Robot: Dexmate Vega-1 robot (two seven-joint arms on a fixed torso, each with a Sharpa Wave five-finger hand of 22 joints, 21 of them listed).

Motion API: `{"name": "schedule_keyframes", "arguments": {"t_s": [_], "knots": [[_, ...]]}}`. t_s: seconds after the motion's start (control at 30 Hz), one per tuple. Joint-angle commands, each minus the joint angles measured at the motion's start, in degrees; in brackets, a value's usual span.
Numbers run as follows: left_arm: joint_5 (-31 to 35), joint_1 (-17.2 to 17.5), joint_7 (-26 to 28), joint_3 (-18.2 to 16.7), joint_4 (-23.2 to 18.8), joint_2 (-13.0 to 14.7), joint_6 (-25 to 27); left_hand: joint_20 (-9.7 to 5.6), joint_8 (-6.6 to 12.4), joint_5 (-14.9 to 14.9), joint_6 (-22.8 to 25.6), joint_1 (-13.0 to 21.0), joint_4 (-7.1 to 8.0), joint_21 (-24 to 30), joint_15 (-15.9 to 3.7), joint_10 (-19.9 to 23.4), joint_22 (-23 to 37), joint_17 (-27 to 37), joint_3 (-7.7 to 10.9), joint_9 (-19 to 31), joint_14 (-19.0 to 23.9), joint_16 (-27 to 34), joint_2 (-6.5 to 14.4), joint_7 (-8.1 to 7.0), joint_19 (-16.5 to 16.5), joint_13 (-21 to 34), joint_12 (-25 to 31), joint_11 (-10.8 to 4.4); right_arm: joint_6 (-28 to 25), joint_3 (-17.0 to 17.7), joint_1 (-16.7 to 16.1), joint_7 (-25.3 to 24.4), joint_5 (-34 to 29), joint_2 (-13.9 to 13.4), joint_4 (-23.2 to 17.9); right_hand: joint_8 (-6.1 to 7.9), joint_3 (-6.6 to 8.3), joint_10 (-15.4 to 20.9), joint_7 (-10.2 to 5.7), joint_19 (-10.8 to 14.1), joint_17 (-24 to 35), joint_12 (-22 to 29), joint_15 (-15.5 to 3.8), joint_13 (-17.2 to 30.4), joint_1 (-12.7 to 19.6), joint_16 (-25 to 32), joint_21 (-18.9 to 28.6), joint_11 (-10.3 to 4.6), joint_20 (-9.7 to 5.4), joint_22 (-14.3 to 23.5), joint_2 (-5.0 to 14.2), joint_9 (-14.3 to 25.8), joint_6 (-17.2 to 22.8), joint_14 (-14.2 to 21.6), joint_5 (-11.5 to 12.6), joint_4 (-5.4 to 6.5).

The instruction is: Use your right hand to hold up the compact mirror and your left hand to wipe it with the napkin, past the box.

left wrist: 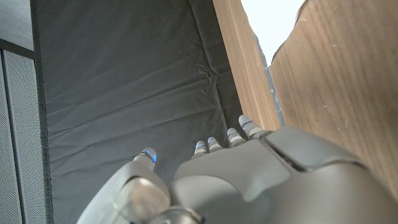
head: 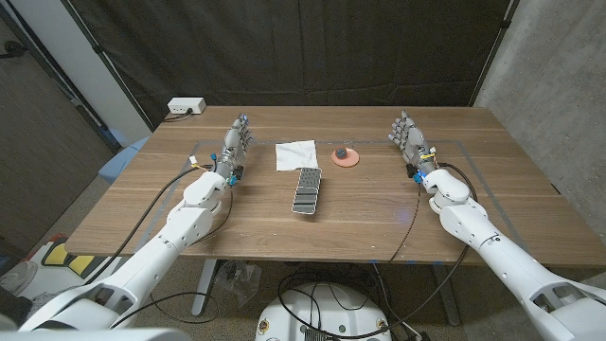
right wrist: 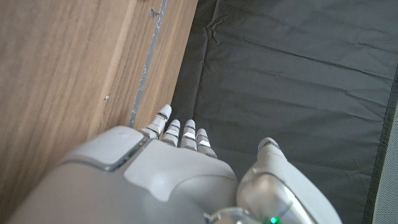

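Note:
A white napkin [head: 295, 154] lies on the table's far middle. To its right sits a small round salmon-coloured compact mirror [head: 345, 157] with a dark knob on top. A dark rectangular box [head: 306, 192] lies nearer me, in front of the two. My left hand [head: 237, 142] stands at the far left, well to the left of the napkin, fingers apart and holding nothing. My right hand [head: 409, 134] stands at the far right, to the right of the mirror, also open with nothing in it. The left hand's palm [left wrist: 249, 180] and the right hand's palm [right wrist: 168, 180] show against a dark curtain.
A white power strip [head: 186, 107] sits at the table's far left corner. A thin taped outline [head: 473, 152] marks a rectangle on the wooden table [head: 379, 223]. A dark curtain [head: 312, 47] hangs behind the table. Cables run along both forearms.

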Motion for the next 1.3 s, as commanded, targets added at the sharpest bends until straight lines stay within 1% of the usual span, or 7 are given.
{"name": "schedule_keyframes", "arguments": {"t_s": [0.03,0.13,0.17,0.3,0.37,0.63,1.3], "knots": [[9.9,1.5,0.7,-6.8,-0.4,-6.1,0.7,2.36,1.94,0.8,2.7,4.7,-1.25,2.7,-0.95,13.9,0.5,0.8,2.57,0.5,15.1,2.2,2.1,-0.69,7.8,1.1,4.1,2.74,-4.0,7.9,-1.3,3.5,-8.1,6.1,-0.4,1.07,3.15,7.7,0.55,10.3,0.7,2.3,1.05,0.5,5.3,3.6,2.2,2.35,2.51,0.5,1.34,0.8,0.8,15.9,-0.9,-2.84],[12.5,1.7,1.0,-8.2,-0.4,-7.5,0.6,2.77,7.87,-0.7,19.4,11.2,-4.58,2.2,-1.31,16.2,0.4,0.8,6.91,1.4,14.6,-0.1,2.3,5.61,7.6,1.5,2.7,3.08,-5.2,9.5,-1.9,3.5,-10.1,7.2,-1.3,2.79,4.16,7.0,0.52,6.5,0.7,1.4,0.98,0.6,7.3,0.4,0.0,2.61,3.18,0.3,0.85,1.1,5.5,11.0,-0.8,-4.27],[12.9,1.7,0.7,-8.6,-0.4,-7.9,0.7,3.27,8.74,-1.2,21.3,12.0,-5.19,1.9,-1.56,16.0,0.4,0.8,7.37,1.6,13.7,-0.6,2.1,5.96,6.9,1.5,2.2,3.34,-5.4,10.0,-2.2,3.2,-10.9,7.6,-1.7,3.43,4.39,6.2,0.34,5.6,0.6,0.9,1.56,0.6,8.2,-0.4,-0.7,2.45,3.51,0.3,0.68,1.2,7.5,9.0,-0.8,-4.89],[14.4,1.8,-0.7,-10.1,-0.4,-9.0,1.5,3.87,5.13,-3.1,13.5,13.9,-7.00,1.0,-1.83,12.8,0.4,0.8,7.74,1.4,10.7,-1.6,0.1,2.64,5.6,1.3,-0.1,3.12,-6.4,12.1,-3.7,3.1,-11.9,9.1,-3.4,4.18,4.63,6.0,-1.17,4.7,0.7,0.6,2.58,0.5,9.6,-0.1,-2.2,2.47,9.02,0.1,0.75,1.2,10.6,7.5,-0.6,-5.41],[14.8,1.8,-1.5,-10.8,-0.5,-9.4,2.1,3.30,3.92,-3.5,11.3,14.0,-7.14,0.6,-1.84,12.2,0.4,0.8,7.68,1.3,10.2,-1.7,-0.2,2.06,5.0,1.3,-0.4,3.01,-7.9,13.1,-4.5,3.4,-12.0,9.4,-4.7,3.38,4.60,6.2,-1.72,4.9,0.7,0.6,2.66,0.5,9.6,0.1,-2.3,2.49,9.56,0.1,0.84,1.2,9.1,8.0,-0.6,-5.30],[15.4,1.4,-4.8,-12.8,0.6,-11.1,2.9,3.46,3.26,-3.9,10.5,13.9,-7.06,0.3,-0.73,11.9,0.4,0.8,7.50,1.1,9.4,-1.8,-0.4,1.65,4.4,1.3,-0.6,3.76,-13.3,15.7,-7.5,6.5,-11.1,9.4,-9.8,2.49,4.51,6.2,-1.64,5.1,1.2,0.4,3.36,0.5,8.4,0.4,-2.8,3.04,4.94,0.3,2.05,1.0,8.3,8.7,-0.4,-3.77],[16.3,0.0,-10.8,-14.9,3.1,-12.5,3.8,3.06,2.42,-4.4,9.5,13.5,-6.65,0.1,-1.54,11.4,0.5,0.8,7.32,1.0,8.9,-1.8,-0.2,1.67,4.1,1.2,-0.7,3.86,-21.5,19.3,-15.6,10.5,-6.6,9.1,-22.9,2.49,4.88,7.9,-1.73,6.6,1.2,0.9,3.58,0.5,8.5,0.9,-2.6,3.58,4.39,0.5,2.36,0.9,9.4,10.3,-0.1,-3.44]]}}
